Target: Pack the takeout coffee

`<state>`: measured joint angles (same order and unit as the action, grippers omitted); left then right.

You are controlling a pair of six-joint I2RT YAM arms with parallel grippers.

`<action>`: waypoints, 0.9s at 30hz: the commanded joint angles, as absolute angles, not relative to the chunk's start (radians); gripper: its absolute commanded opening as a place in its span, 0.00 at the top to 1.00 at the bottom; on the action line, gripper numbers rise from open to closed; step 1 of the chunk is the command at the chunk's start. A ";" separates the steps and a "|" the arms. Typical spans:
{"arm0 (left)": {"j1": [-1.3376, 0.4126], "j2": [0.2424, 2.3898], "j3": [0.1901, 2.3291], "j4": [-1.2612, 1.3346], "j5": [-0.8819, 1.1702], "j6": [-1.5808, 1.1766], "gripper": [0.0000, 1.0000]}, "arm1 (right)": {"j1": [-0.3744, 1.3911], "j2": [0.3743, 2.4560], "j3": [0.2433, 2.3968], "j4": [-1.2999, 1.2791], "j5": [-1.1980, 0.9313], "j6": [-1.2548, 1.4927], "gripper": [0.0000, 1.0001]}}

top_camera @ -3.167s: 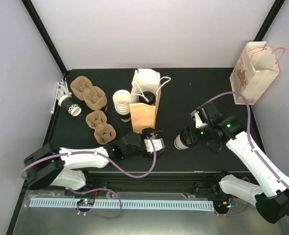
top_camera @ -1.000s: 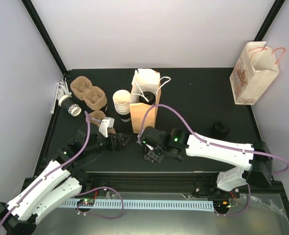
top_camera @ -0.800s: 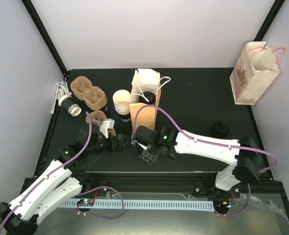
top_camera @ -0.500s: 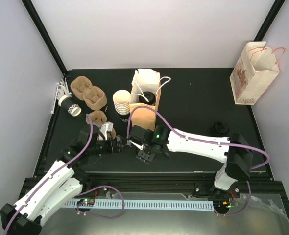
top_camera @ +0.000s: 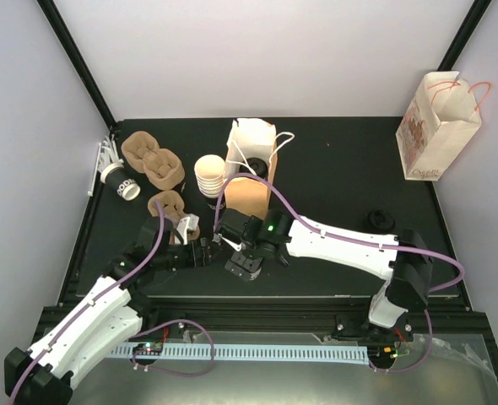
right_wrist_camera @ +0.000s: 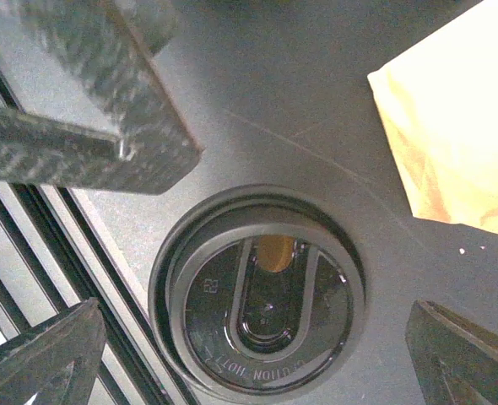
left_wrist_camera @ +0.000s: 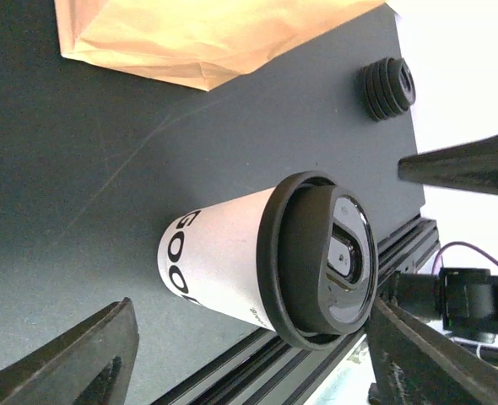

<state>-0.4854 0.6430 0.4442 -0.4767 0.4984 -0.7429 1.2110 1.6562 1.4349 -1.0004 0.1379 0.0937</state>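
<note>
- Black jaws of my left pincer stand wide apart and grip nothing. The takeout coffee shows in the gap between them. I cannot tell whether it sits inside the opening or just ahead of the tips.
- My right pincer hangs directly over the same cup, spread fully open and holding nothing. It looks straight down on the round black lid, with both jaws well clear of the rim.
- That cup stands upright on the dark worktop, near the front edge, between my two pincers. Its lid is on, and the black lettering on its white side is only partly readable.
- Just beyond it sits the brown paper bag, apart from the cup.
- Further out, a stack of spare lids is to the right and a stack of white cups is beside the bag. The pulp carriers and a second cup on its side are at the far left. A printed bag stands in the far right corner.
- From overhead, the cup is almost wholly hidden under my two wrists.
- Both wrist views cut the jaws off at the frame edge. I cannot identify the dark textured bar at the upper left of the right wrist view.
</note>
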 commanded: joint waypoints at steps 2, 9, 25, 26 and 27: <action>-0.478 0.680 0.442 -0.416 0.583 -0.736 0.31 | 1.207 1.595 1.458 -1.014 0.225 0.199 0.00; -0.477 0.708 0.440 -0.377 0.607 -0.730 0.43 | 1.189 1.532 1.428 -1.079 0.315 0.717 0.21; -0.472 0.871 0.442 -0.233 0.719 -0.716 0.76 | 1.109 1.424 1.191 -0.840 0.048 0.967 0.61; -0.472 0.879 0.443 -0.234 0.721 -0.714 0.76 | 1.108 1.427 1.191 -0.843 0.049 0.970 0.62; -0.471 0.886 0.444 -0.236 0.720 -0.710 0.76 | 1.107 1.428 1.187 -0.840 0.049 0.971 0.62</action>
